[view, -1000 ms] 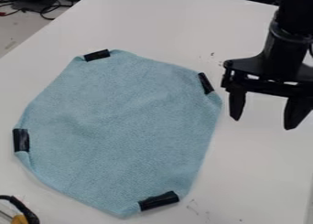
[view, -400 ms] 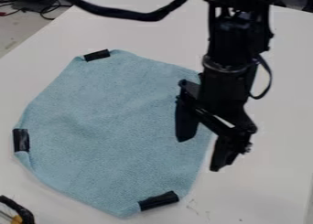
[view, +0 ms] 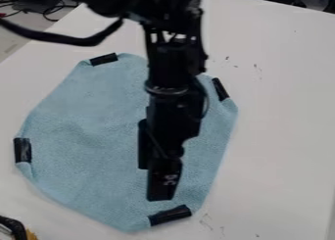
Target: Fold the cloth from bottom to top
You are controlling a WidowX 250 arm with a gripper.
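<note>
Arm (view: 174, 70) partly hides cloth (view: 85, 129); perhaps a tool (view: 15, 227) nearby.

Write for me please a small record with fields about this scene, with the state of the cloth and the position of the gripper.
item: light blue cloth
cloth state: spread out, not folded over
edge marks: four black strips around the cloth
surface: white table
gripper position: black gripper over the cloth, near the bottom strip
jaws: apart
</note>
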